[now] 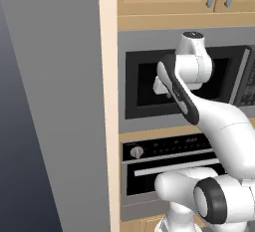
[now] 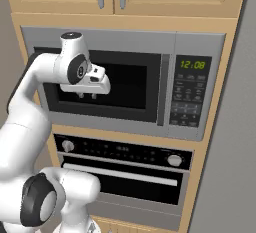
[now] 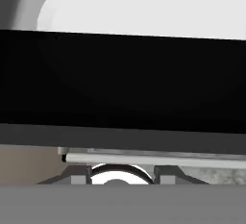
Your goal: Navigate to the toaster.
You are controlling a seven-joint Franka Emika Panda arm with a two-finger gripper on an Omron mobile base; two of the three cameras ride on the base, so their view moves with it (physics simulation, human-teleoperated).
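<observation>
My two-finger claw [image 2: 87, 95] hangs empty, fingers slightly apart, before the built-in black-windowed microwave [image 2: 125, 84], so I should keep my arm tucked while driving off to seek the toaster.

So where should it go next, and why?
Probably turn the base away and drive on. It faces a built-in microwave above a wall oven, the gripper hanging before the microwave's dark window. This spot has no counter for a toaster.
</observation>
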